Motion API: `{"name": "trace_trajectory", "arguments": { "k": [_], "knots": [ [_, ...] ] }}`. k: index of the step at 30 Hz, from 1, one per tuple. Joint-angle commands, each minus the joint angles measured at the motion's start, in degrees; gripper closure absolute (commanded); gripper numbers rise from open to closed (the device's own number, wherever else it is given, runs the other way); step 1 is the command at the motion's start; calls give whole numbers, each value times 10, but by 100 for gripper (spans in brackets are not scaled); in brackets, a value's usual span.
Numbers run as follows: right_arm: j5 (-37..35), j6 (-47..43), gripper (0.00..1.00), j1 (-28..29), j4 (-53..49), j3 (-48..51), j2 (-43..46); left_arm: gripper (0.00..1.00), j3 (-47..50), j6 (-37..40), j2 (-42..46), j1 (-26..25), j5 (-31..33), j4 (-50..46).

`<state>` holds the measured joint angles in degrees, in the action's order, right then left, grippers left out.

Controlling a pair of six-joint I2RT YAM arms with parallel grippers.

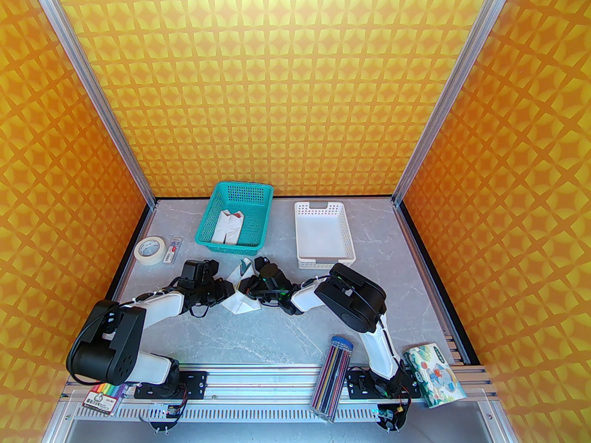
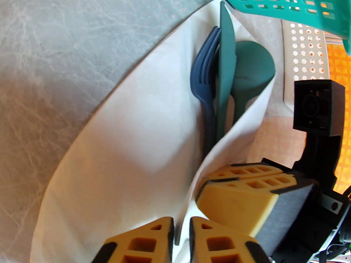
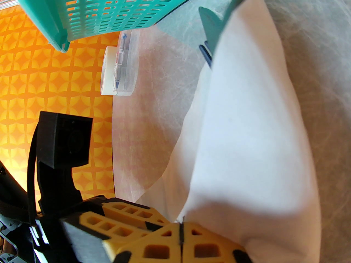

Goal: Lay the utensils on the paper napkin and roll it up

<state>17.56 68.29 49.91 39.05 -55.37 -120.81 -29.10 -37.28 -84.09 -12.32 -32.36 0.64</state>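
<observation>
The utensils lie bunched side by side, fork, knife and spoon, in the crease of the paper napkin, whose right flap stands up against them. In the left wrist view their long axis runs from bottom centre to the upper right, with the heads far from my jaws and the handles pointing down at them. From above, the bundle sits at the centre of the frame, just below the teal basket, running roughly bottom to top.

Both arms meet it at the handle end. The right gripper has its fingers pressed together on the napkin's lower edge, holding up the raised flap. The left gripper sits on the left side. Its fingers are nearly together, with paper and a dark sliver in the slit, and I can't tell whether they bite. I judge the roll has to turn about that long axis, so the flap must cross over the utensils toward the left of the frame, not along them.
</observation>
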Motion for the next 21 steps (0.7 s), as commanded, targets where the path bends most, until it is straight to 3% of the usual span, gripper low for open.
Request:
{"name": "trace_trajectory", "arguments": {
  "k": [1,12,21],
  "knots": [
    [-2,-8,94,3,-59,10,-21,90,-18,26,-6,-2,18,-20],
    [7,-14,91,3,-54,4,-13,98,-23,47,1,-2,50,-48],
    [-3,-76,82,-10,-118,7,90,98,-24,56,-1,-1,59,-56]
  ]
}}
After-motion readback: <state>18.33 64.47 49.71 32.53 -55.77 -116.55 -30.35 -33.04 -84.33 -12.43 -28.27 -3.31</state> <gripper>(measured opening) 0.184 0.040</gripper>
